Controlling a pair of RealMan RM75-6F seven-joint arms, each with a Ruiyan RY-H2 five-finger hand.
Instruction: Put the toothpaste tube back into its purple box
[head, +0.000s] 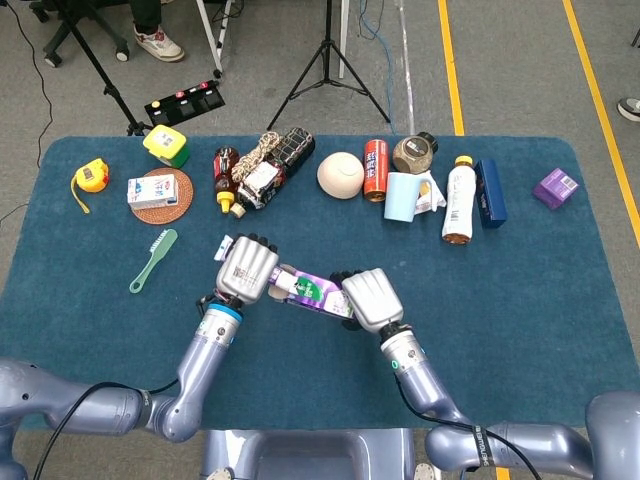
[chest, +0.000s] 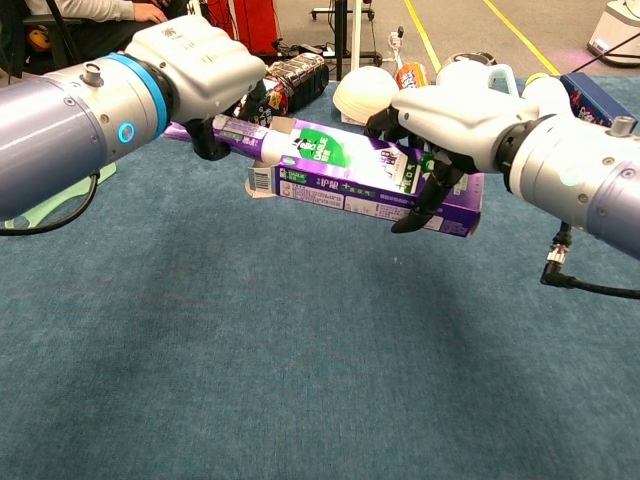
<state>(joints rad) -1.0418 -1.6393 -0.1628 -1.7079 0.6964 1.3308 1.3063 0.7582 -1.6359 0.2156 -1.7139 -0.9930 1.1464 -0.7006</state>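
Tube: we are seeing the tube (chest: 232, 132) gripped in the left hand (chest: 205, 62), lying level above the table (chest: 250, 370), its cap end sitting at the box's open mouth.
Box: we are seeing the box (chest: 370, 180) lifted off the cloth, flaps open toward the tube.
Left hand: we are watching it curling around the tube's rear part.
Right hand: the right hand (chest: 455, 115) is clasping the box from above, fingers (chest: 425, 195) wrapping down its near side.
Behind: a bowl (head: 340, 174) and bottles are lying along the far edge.
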